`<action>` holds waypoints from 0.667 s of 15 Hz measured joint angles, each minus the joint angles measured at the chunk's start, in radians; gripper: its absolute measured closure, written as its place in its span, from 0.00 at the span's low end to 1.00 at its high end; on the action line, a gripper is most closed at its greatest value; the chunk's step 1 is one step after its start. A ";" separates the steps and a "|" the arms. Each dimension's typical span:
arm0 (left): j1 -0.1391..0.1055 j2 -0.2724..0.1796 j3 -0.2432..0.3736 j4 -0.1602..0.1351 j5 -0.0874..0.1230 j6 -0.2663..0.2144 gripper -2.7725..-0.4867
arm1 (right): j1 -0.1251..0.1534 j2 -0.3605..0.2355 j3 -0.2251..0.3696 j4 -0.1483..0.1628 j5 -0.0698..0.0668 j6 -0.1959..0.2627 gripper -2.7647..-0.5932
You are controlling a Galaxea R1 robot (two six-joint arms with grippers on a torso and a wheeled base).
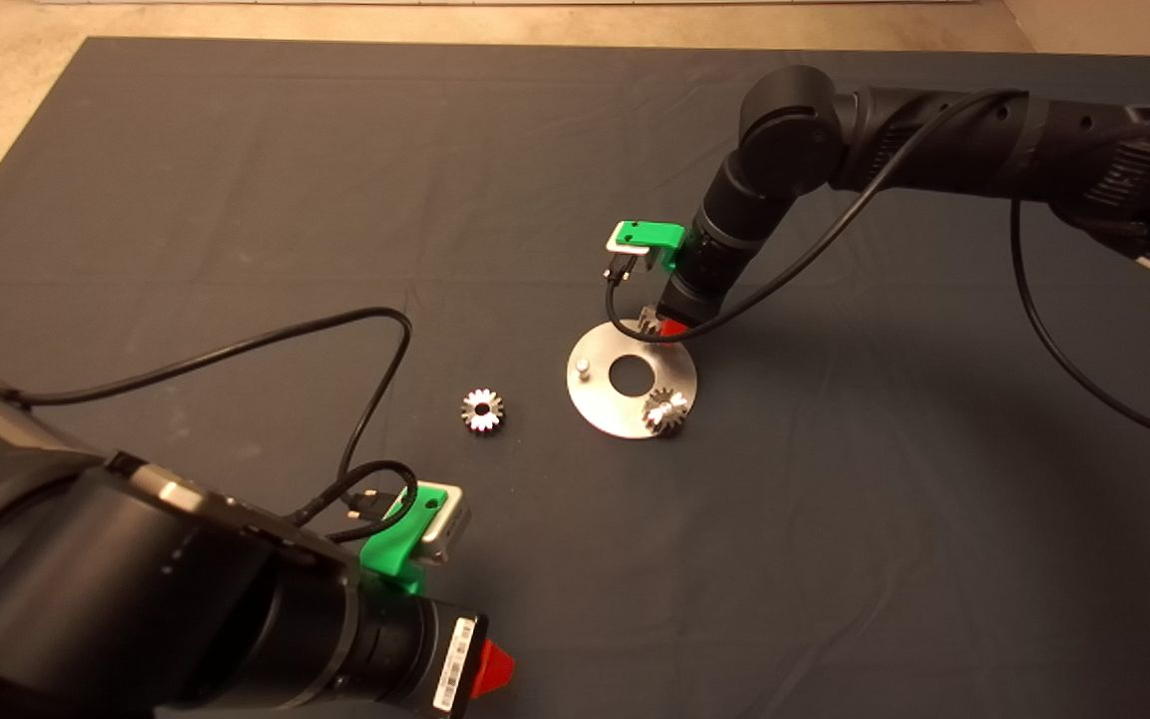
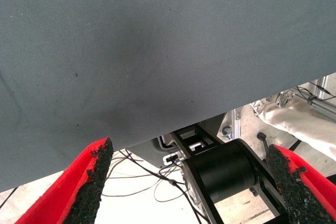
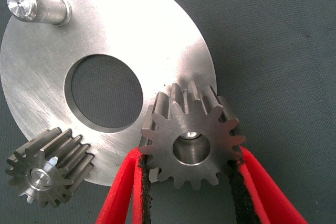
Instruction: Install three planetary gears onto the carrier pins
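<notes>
The silver carrier disc (image 1: 625, 411) lies mid-mat with three pins. One planetary gear (image 1: 666, 410) sits on the near pin; it also shows in the right wrist view (image 3: 50, 169). My right gripper (image 1: 665, 325) (image 3: 191, 153) is shut on a second gear (image 3: 191, 142) over the disc's far-right pin, whose top shows inside the gear's hole. The left pin (image 1: 583, 367) (image 3: 37, 6) stands bare. A third gear (image 1: 482, 409) lies flat on the mat left of the disc. My left gripper (image 1: 490, 667) (image 2: 194, 182) is open and empty at the mat's near edge.
The right arm's black cable (image 1: 835, 230) hangs beside the disc's far side. The left arm's cable (image 1: 375, 379) loops over the mat near the loose gear. Past the mat's edge, the left wrist view shows the robot's base (image 2: 220, 171) and floor cables.
</notes>
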 joint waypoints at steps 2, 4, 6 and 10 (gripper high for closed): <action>0.000 0.000 0.000 0.000 0.000 0.000 0.31 | 0.000 0.000 -0.001 0.000 0.000 0.000 0.90; 0.000 0.000 0.000 0.000 0.000 0.000 0.31 | 0.000 0.000 -0.001 0.000 0.000 0.000 0.90; 0.000 0.000 0.000 0.000 0.000 0.000 0.31 | 0.000 0.000 -0.001 0.000 -0.001 0.000 0.90; 0.000 0.000 0.000 0.000 0.000 0.000 0.31 | 0.000 0.000 -0.001 0.001 -0.001 0.000 0.86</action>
